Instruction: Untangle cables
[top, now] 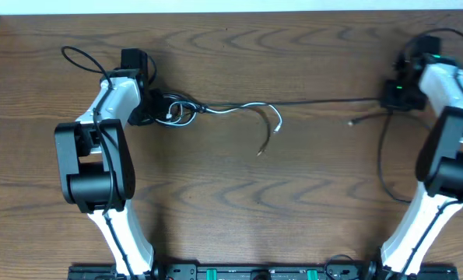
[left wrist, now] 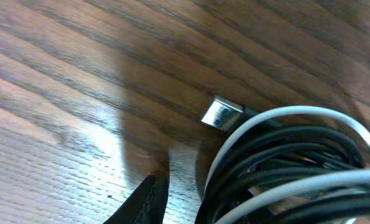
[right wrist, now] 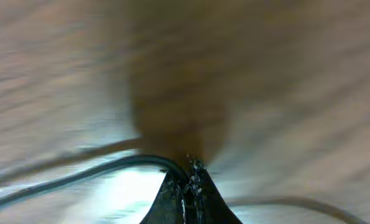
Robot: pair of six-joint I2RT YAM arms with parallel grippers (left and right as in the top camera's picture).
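The cables lie as a tangled coil of black and white cords at the left. My left gripper sits on the coil's left side. In the left wrist view the coil fills the space beside one dark finger. The other finger is hidden behind the coil, and a silver plug lies just beyond it. One black cable runs taut from the coil to my right gripper. That gripper is shut on the black cable. A white cable trails loose from the coil toward the middle.
A thin loose end lies mid-table. A small plug end rests left of the right arm, and a black cord curves down beside that arm. A thicker black wire loops behind the left arm.
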